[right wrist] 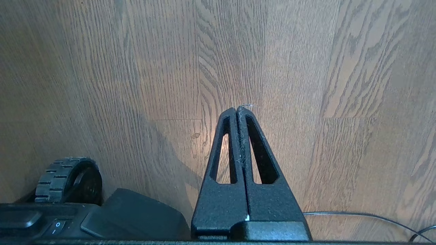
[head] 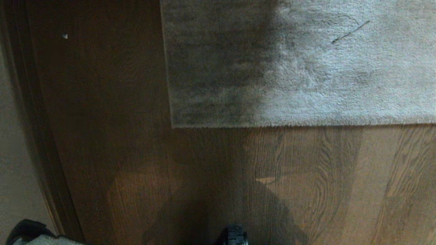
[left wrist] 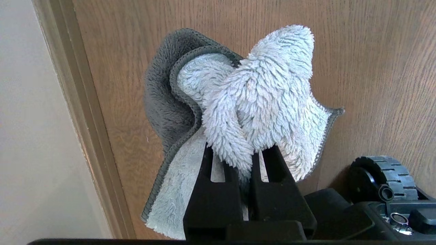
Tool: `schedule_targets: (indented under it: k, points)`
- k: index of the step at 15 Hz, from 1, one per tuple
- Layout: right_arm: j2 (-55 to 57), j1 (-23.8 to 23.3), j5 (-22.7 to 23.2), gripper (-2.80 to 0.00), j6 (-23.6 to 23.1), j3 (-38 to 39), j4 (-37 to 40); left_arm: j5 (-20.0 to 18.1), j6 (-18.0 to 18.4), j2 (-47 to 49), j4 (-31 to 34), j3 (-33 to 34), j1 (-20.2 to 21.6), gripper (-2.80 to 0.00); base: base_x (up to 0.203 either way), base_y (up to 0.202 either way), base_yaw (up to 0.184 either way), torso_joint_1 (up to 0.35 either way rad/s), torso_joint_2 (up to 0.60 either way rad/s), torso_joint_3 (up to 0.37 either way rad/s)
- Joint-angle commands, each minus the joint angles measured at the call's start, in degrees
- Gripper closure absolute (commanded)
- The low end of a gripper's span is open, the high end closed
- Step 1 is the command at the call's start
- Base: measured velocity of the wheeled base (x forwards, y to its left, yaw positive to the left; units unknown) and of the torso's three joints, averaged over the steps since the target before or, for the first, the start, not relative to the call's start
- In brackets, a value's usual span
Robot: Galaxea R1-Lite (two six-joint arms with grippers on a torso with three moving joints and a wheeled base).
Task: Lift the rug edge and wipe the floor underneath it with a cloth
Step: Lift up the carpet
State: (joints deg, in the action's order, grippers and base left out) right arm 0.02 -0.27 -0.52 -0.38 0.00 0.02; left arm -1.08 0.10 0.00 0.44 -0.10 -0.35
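The light-grey plush rug fills the far part of the head view. Its near rug edge [head: 306, 125] runs straight across, and its corner [head: 172, 126] lies flat on the floor [head: 306, 177], brown wood-grain planks. My left gripper [left wrist: 238, 153] is shut on the cloth [left wrist: 262, 88], a fluffy pale rag with a dark grey back, bunched between the fingers and hanging above the floor [left wrist: 374, 68]. A bit of that cloth [head: 47, 241] shows at the head view's near left corner. My right gripper [right wrist: 237, 109] is shut on nothing, low above bare floor [right wrist: 306, 68], well short of the rug.
A wooden baseboard [left wrist: 81, 109] and a pale wall [left wrist: 30, 136] run along the left side, close to the left gripper. The base's black wheels [left wrist: 385, 177] [right wrist: 68, 177] [head: 236, 234] sit near me. A thin cable [right wrist: 357, 215] lies on the floor at the right.
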Motion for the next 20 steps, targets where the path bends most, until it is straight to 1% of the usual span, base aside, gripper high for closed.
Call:
schedule_targets:
  k: [1,3,6,9,10,11,13,15,20]
  points:
    - [0.0,0.0,0.0,0.0,-0.4,0.0,-0.5,-0.1,0.0,0.0,0.0,0.0,0.0,0.0,0.0,0.0,0.0,0.0,0.0,0.0]
    - [0.0,0.0,0.3,0.0,-1.0,-0.5,-1.8,-0.1,0.0,0.0,0.0,0.0,0.0,0.0,0.0,0.0,0.0,0.0,0.0,0.0]
    - [1.1,0.1,1.1,0.0,-1.2,-4.9,-0.8,-0.1,0.0,0.0,0.0,0.0,0.0,0.0,0.0,0.0,0.0,0.0,0.0,0.0]
    - [7.7,0.2,2.0,0.0,-2.7,-10.4,-1.0,-0.1,0.0,0.0,0.0,0.0,0.0,0.0,0.0,0.0,0.0,0.0,0.0,0.0]
    - [10.5,0.3,3.4,0.0,-3.5,-12.2,-1.3,-0.1,0.0,0.0,0.0,0.0,0.0,0.0,0.0,0.0,0.0,0.0,0.0,0.0]
    - [13.6,0.3,6.1,0.0,-4.4,-13.8,-1.6,-0.1,0.0,0.0,0.0,0.0,0.0,0.0,0.0,0.0,0.0,0.0,0.0,0.0]
    - [18.7,0.4,13.6,0.0,-6.0,-15.9,-2.4,-0.1,0.0,0.0,0.0,0.0,0.0,0.0,0.0,0.0,0.0,0.0,0.0,0.0]
    - [25.1,0.4,19.1,0.0,-6.5,-17.4,-4.3,0.0,0.0,0.0,0.0,0.0,0.0,0.0,0.0,0.0,0.0,0.0,0.0,0.0]
    - [46.6,0.6,26.8,0.0,-6.6,-20.0,-14.1,0.0,0.0,0.0,0.0,0.0,0.0,0.0,0.0,0.0,0.0,0.0,0.0,0.0]
